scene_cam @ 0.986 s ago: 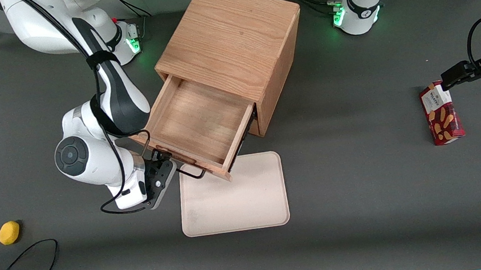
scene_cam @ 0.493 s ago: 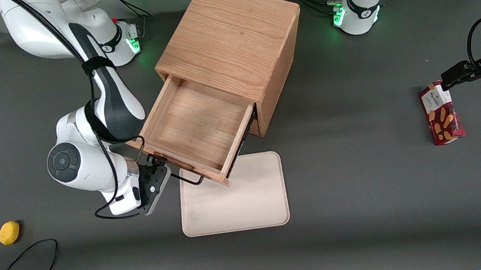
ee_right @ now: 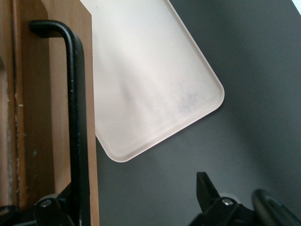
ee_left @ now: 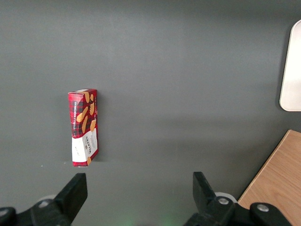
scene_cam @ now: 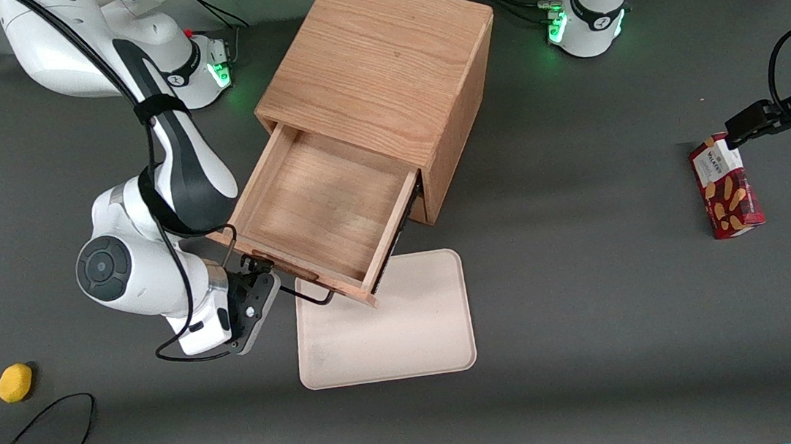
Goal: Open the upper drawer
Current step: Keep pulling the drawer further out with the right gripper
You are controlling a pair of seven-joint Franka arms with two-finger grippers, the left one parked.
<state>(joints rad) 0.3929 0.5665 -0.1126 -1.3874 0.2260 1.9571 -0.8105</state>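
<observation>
Oak upper drawer (scene_cam: pixel 324 207), gripper (scene_cam: pixel 259 274) beside black bar handle (ee_right: pixel 77 122)

The arm hides one corner of the upper drawer (scene_cam: pixel 324 207) (claw (scene_cam: pixel 262 284) beside it)

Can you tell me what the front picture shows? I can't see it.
A wooden cabinet has its upper drawer pulled out and empty. The robot's gripper sits at the drawer's black handle, just beside a pale tray. A yellow ball lies toward the working arm's end of the table, a red box toward the parked arm's.
</observation>
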